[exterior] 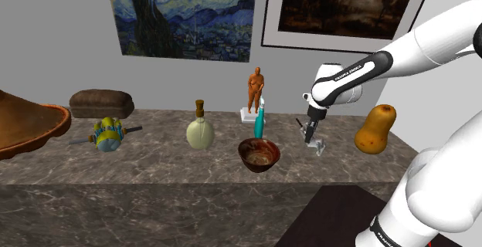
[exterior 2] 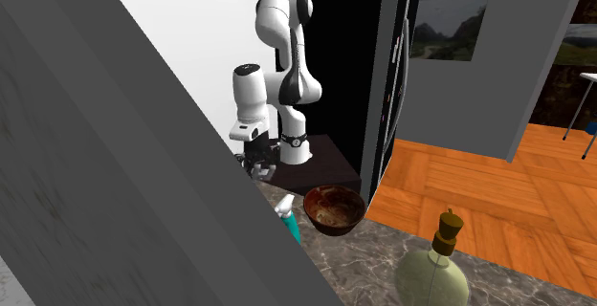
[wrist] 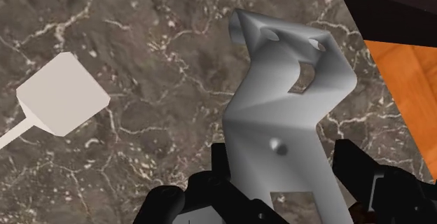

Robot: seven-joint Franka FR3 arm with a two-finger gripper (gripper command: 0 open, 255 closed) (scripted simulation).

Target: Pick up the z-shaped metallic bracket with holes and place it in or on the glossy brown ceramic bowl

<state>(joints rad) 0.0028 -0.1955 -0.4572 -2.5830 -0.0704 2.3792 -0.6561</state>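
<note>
The grey z-shaped bracket [wrist: 290, 110] with holes stands between my gripper's [wrist: 283, 168] two black fingers, which close on its lower part. In the shoulder view the gripper [exterior: 312, 137] points down with the bracket [exterior: 316, 144] at its tip, low over the marble counter; I cannot tell if it touches. The glossy brown bowl [exterior: 259, 154] sits on the counter a short way toward that view's left of the gripper, nearer the front edge. In the second exterior view the bowl [exterior 2: 332, 208] lies in front of the gripper [exterior 2: 258, 167], to the right of a grey wall.
An orange squash [exterior: 376, 128] lies to the shoulder view's right of the gripper. A teal spray bottle and an orange figurine [exterior: 255, 91] stand behind the bowl. A pale bottle [exterior: 199, 130], a loaf [exterior: 101, 103] and a big brown dish [exterior: 27, 126] are farther left. A white square-headed tool [wrist: 61, 93] lies near the bracket.
</note>
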